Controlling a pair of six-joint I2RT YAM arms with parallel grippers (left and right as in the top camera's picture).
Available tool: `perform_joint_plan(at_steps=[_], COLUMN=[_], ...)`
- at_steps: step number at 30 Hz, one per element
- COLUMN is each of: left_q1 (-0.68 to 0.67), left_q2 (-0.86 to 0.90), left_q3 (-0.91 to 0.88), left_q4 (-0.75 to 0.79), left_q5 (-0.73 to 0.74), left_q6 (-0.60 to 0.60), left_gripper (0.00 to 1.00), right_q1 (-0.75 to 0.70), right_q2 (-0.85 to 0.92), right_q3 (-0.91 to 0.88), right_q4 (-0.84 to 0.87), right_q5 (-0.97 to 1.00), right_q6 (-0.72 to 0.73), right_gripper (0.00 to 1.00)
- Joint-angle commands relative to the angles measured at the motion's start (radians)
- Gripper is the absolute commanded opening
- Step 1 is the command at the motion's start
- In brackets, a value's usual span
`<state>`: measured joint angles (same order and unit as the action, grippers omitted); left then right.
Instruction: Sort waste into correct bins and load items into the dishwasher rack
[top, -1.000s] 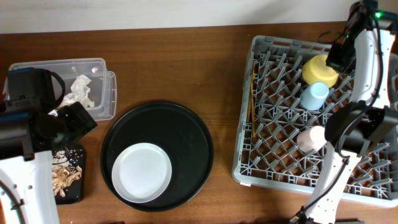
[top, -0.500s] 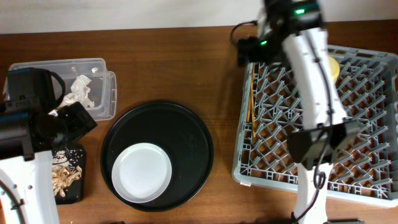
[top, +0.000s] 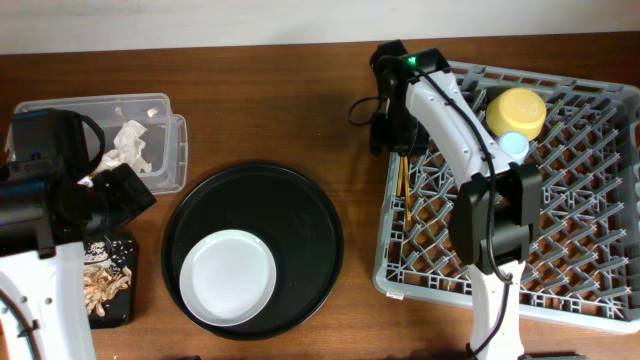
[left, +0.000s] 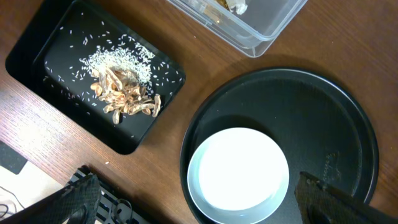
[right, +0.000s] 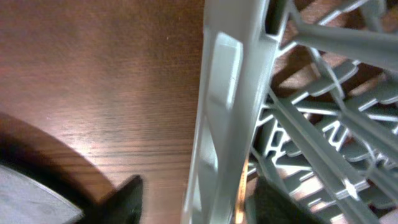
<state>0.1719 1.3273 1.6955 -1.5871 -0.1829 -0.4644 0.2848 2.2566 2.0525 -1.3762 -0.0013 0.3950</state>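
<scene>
The grey dishwasher rack (top: 600, 300) holds a yellow bowl (top: 517, 112), a light-blue cup (top: 515, 146) and wooden chopsticks (top: 405, 190) along its left wall. The right arm hides the pink cup. My right gripper (right: 199, 205) is open and straddles the rack's left wall (right: 230, 106) near the far corner, one finger on each side, with a chopstick (right: 243, 186) just inside. My left gripper (left: 202, 208) hangs wide open to the left of the pale plate (left: 239, 168). The napkin (top: 126, 147) lies in the clear tub (top: 160, 105). Food scraps and rice (left: 124, 93) lie in the small black tray (left: 37, 59).
The plate (top: 228, 277) rests on a large round black tray (top: 300, 220) at the table's middle. Bare brown wood runs between that tray and the rack. The left arm (top: 60, 200) covers part of the tub and the small tray.
My right arm has swung from the rack's right side across to its far left corner, and its jaws went from shut to apart. The pink cup is now hidden. The left arm has not moved.
</scene>
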Motion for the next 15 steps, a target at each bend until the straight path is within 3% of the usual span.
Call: perform_joint_plan(at_steps=[1, 6, 15], left_q1=[0.006, 0.006, 0.006], left_q2=[-0.012, -0.012, -0.012], left_q3=[0.011, 0.011, 0.011], left_q4=[-0.001, -0.001, -0.001], left_q5=[0.003, 0.003, 0.003], left_q6=[-0.009, -0.009, -0.009], left_gripper=[0.99, 0.99, 0.99], right_q1=[-0.002, 0.0, 0.106], right_q2=[0.005, 0.007, 0.007], right_q3=[-0.05, -0.079, -0.08], right_q4=[0.035, 0.058, 0.048], right_q5=[-0.007, -0.018, -0.047], right_q6=[0.003, -0.037, -0.297], right_gripper=[0.42, 0.27, 0.18])
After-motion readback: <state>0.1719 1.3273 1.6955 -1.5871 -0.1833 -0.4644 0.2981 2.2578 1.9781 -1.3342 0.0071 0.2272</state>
